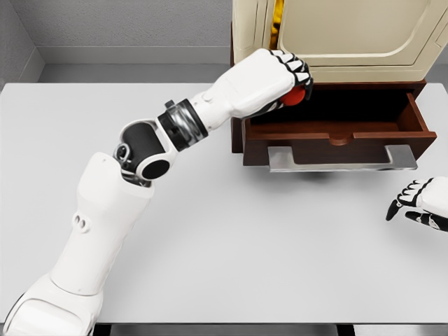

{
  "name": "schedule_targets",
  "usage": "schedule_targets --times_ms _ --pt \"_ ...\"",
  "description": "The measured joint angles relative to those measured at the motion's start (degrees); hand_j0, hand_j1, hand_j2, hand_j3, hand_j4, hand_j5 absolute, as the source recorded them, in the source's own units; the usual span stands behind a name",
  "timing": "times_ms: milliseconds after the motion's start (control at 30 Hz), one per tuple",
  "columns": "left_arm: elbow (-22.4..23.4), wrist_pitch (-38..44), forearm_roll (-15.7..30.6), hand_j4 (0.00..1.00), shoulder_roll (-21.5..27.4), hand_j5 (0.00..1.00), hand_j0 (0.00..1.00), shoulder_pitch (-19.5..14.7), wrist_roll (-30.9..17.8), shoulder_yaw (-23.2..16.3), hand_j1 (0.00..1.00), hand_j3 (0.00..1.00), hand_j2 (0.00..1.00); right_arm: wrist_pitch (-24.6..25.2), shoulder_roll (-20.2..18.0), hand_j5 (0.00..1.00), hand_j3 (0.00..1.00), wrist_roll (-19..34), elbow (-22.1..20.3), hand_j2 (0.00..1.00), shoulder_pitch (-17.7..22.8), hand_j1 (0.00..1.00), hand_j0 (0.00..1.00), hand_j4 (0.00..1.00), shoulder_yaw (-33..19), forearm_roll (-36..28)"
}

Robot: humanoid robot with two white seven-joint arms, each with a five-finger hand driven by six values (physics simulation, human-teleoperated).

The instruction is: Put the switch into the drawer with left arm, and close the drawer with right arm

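a pale grey bench fills most of the view, with a grey wall and floor strip behind it. at the far edge of the bench stands one cream cabinet on a dark brown base, and one brown drawer is pulled out of that base, with a flat silver handle across its front.

two white arms show. the left arm comes in from the lower left, bends at a dark elbow joint, and reaches up and across to the drawer's left back corner. the left robot hand is curled into a fist around one small red switch, which peeks out below the fingers, above the drawer's open inside.

the right robot hand sits low at the right edge, just above the bench, near the drawer's front right corner but apart from it, fingers loosely spread and holding nothing.
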Motion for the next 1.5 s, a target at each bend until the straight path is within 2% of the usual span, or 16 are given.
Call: schedule_targets --times_ms 100,167,700,733,800,900,1067,1233,1367,1433,1500 --pt "0.2 0.52 -0.08 0.8 -0.01 0.8 0.8 -0.09 0.01 -0.53 0.8 0.8 0.8 0.0 0.08 0.51 0.51 0.0 0.03 0.51 0.0 0.51 0.51 0.51 0.0 0.03" --pt "0.26 0.8 -0.28 0.84 -0.01 0.84 0.84 -0.09 0.01 -0.71 0.84 0.84 0.84 0.0 0.12 0.51 0.51 0.0 0.05 0.51 0.0 0.51 0.51 0.51 0.0 0.03" --pt "-0.37 0.97 -2.27 0.86 -0.01 0.86 0.86 0.53 0.07 -1.4 0.86 0.86 0.86 0.0 0.24 0.51 0.51 0.0 0.2 0.51 0.0 0.51 0.51 0.51 0.0 0.0" --pt "-1.15 0.85 -2.14 0.92 -0.01 0.92 0.92 0.79 0.07 -1.38 0.92 0.92 0.92 0.0 0.24 0.51 0.51 0.0 0.22 0.51 0.0 0.51 0.51 0.51 0.0 -0.02" --pt "-4.73 0.61 -1.36 0.94 1.14 0.94 0.94 2.81 0.08 -1.15 0.94 0.94 0.94 0.0 0.25 0.51 0.51 -0.03 0.21 0.51 0.0 0.51 0.51 0.51 0.0 -0.15" --pt "-9.84 -0.29 3.76 0.97 5.6 0.97 0.97 3.69 0.14 -0.6 0.97 0.97 0.97 0.0 0.36 0.51 0.51 -0.11 0.11 0.51 -0.09 0.51 0.51 0.51 0.0 -0.48" --pt "-12.43 -5.96 15.75 0.99 13.52 0.99 0.99 7.2 0.24 6.21 0.99 0.99 0.99 0.01 1.5 0.51 0.51 -0.11 -0.04 0.51 -2.37 0.51 0.51 0.51 0.23 -1.15" --pt "-12.78 -7.21 28.71 1.0 20.31 1.0 1.0 17.13 0.26 19.27 1.0 1.0 1.0 0.0 2.72 0.51 0.51 -0.15 -0.08 0.51 -3.43 0.51 0.51 0.51 0.4 -1.46" --pt "-10.25 -7.38 32.71 1.0 22.75 1.0 1.0 23.99 -0.16 28.62 1.0 1.0 1.0 -0.01 3.33 0.51 0.51 -0.13 -0.01 0.51 -3.69 0.51 0.51 0.51 0.44 -1.55" --pt "-7.16 -7.44 32.98 1.0 24.34 1.0 1.0 27.33 -3.01 30.87 1.0 1.0 1.0 -0.14 3.71 0.51 0.51 0.23 0.03 0.51 -4.48 0.51 0.51 0.51 0.47 -0.68" --pt "-2.52 -7.45 33.1 1.0 25.47 1.0 1.0 28.21 -5.14 31.93 1.0 1.0 1.0 -0.11 4.39 0.51 0.51 0.04 0.02 0.51 -5.62 0.51 0.51 0.51 0.57 -0.75"
